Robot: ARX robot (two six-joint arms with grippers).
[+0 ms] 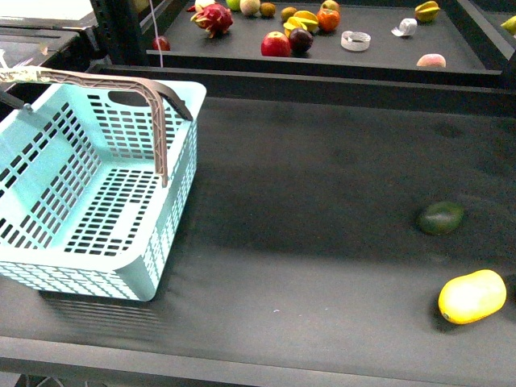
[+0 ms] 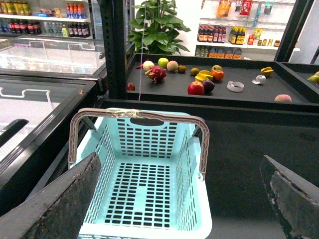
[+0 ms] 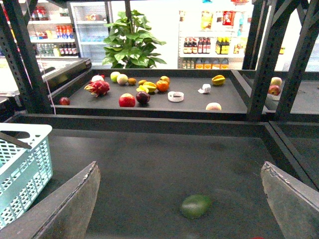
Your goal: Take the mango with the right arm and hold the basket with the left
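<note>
My wrist cameras show only the finger edges. The left gripper (image 2: 179, 158) is spread wide and faces the basket (image 2: 149, 221); the right gripper (image 3: 179, 166) is spread wide and empty. 1 mango (image 1: 472, 296) lies near right on the table (image 1: 306, 201), hidden from the right wrist. 1 dark green fruit (image 1: 440, 218) lies just beyond. 1 basket sits left, cut off.

To my left, the large light blue slotted plastic basket (image 1: 179, 193) stands on the black matte tabletop (image 1: 306, 201), with its grey-brown hinged handle (image 1: 160, 137) raised above it. Well apart from it, at my far right and near the front edge, lies the smooth yellow oblong mango (image 1: 472, 297). The dark green oval fruit (image 1: 440, 218) lies behind the mango, slightly to its left, not touching it. Behind the tabletop, a black shelf (image 1: 379, 60) carries the mixed fruit (image 1: 276, 44).
</note>
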